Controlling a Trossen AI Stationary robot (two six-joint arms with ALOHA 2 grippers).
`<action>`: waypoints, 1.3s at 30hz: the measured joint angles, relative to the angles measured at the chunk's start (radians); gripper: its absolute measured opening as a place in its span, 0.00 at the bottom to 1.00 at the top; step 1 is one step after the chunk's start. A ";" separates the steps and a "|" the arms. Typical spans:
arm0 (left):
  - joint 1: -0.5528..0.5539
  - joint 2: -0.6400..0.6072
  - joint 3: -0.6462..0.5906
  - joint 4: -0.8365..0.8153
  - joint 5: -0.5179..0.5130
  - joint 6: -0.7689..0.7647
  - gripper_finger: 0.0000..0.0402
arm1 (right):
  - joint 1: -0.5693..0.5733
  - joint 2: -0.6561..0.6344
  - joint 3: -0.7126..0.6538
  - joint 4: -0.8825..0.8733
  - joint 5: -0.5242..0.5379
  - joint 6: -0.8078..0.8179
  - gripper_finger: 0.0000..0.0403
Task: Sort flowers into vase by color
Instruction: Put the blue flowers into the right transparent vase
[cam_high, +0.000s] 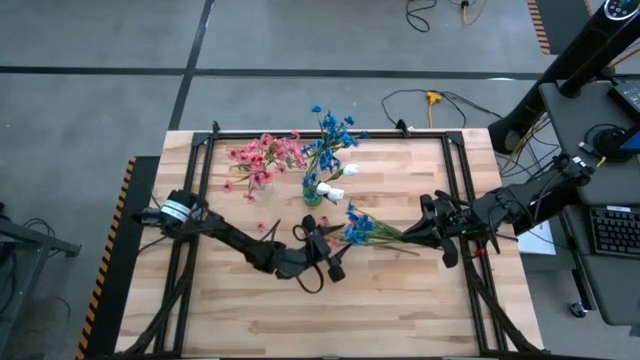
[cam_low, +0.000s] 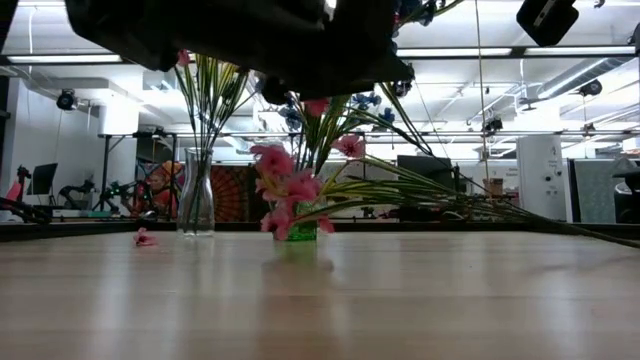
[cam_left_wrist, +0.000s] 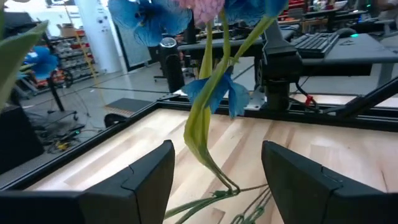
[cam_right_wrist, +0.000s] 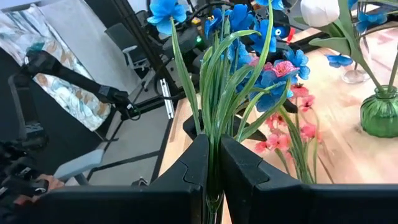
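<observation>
Blue flowers (cam_high: 358, 228) lie near the table's (cam_high: 400, 300) centre, their stems held by the right gripper (cam_right_wrist: 213, 163).
Right gripper is at 3 o'clock, fingers closed on the stems; left gripper (cam_high: 322, 240), half open around a stem, is at 9 o'clock of the blossoms; a green vase (cam_high: 312, 193) stands at 10 o'clock.

The high view looks straight down on the table (cam_high: 300, 300). The low view looks level across it. Each wrist view looks closely past its own fingers. All share the blue flowers (cam_high: 358, 228).
</observation>
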 joint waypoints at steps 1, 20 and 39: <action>0.006 0.000 0.000 0.000 0.010 -0.003 0.56 | 0.000 0.000 0.000 0.000 0.000 -0.004 0.07; 0.032 -0.002 0.009 0.017 0.046 0.029 0.34 | 0.000 0.002 0.000 0.002 -0.037 -0.064 0.07; 0.031 -0.004 0.011 -0.019 0.044 0.019 0.02 | 0.000 -0.002 0.010 0.048 -0.051 -0.066 0.07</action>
